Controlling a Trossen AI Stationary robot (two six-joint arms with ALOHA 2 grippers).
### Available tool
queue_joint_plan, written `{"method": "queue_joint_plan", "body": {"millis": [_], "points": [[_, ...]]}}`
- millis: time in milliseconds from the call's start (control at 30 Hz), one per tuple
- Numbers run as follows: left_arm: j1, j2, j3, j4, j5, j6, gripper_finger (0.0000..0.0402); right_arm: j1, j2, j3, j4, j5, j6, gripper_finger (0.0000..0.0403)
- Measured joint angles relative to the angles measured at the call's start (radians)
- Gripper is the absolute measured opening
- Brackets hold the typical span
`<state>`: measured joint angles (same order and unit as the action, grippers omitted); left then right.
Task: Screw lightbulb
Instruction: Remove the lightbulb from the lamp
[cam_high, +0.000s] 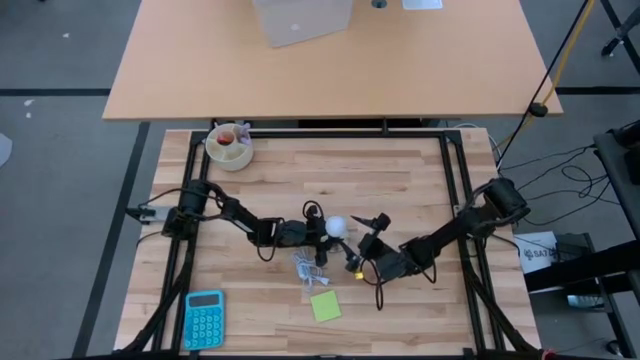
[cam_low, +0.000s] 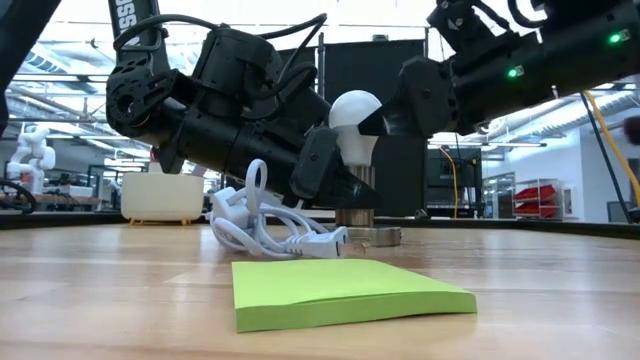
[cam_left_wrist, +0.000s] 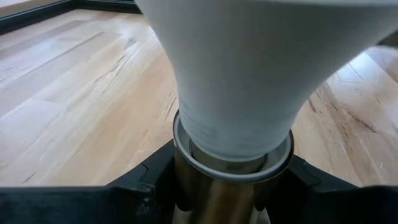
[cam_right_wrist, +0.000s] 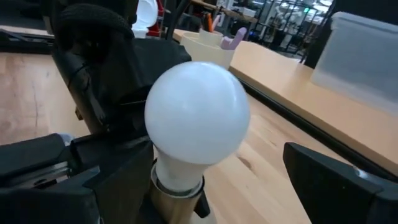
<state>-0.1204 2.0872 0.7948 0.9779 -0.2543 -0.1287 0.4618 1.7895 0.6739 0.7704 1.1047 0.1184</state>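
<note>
The white lightbulb (cam_low: 355, 110) stands upright, its base in a brassy cylindrical socket (cam_low: 354, 205) that stands on the table at mid-table; it also shows in the high view (cam_high: 337, 227). My left gripper (cam_high: 314, 232) reaches in from the table's left and is shut on the socket below the bulb (cam_left_wrist: 236, 68). My right gripper (cam_high: 358, 238) comes from the table's right and is open. Its two fingers stand on either side of the bulb's globe (cam_right_wrist: 198, 112) without touching it. My left gripper pinches the socket's brassy cylinder (cam_left_wrist: 214, 199) between its two fingers (cam_left_wrist: 140, 193), just under the bulb's collar. The fingers come nearly level from the table's left. The socket stands upright on the table with the bulb on top.
A coiled white cable (cam_low: 270, 225) lies just near-left of the socket. A green sticky-note pad (cam_high: 325, 306) lies toward the near edge, a blue calculator (cam_high: 204, 318) at near left, and a cream bowl (cam_high: 230, 146) at far left. A black frame (cam_high: 340, 132) edges the table.
</note>
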Motion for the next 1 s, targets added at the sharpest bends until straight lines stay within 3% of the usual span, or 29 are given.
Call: {"method": "queue_joint_plan", "body": {"millis": [467,933,1000], "points": [[0.000,0.000,0.000,0.000,0.000,0.000,0.0181,0.057,0.000,0.000,-0.013,0.285,0.000,0.0352],[0.000,0.000,0.000,0.000,0.000,0.000,0.0181,0.086,0.000,0.000,0.069,0.247,-0.106,0.0352],[0.000,0.000,0.000,0.000,0.000,0.000,0.0181,0.087,0.000,0.000,0.094,0.190,-0.137,0.0352]]}}
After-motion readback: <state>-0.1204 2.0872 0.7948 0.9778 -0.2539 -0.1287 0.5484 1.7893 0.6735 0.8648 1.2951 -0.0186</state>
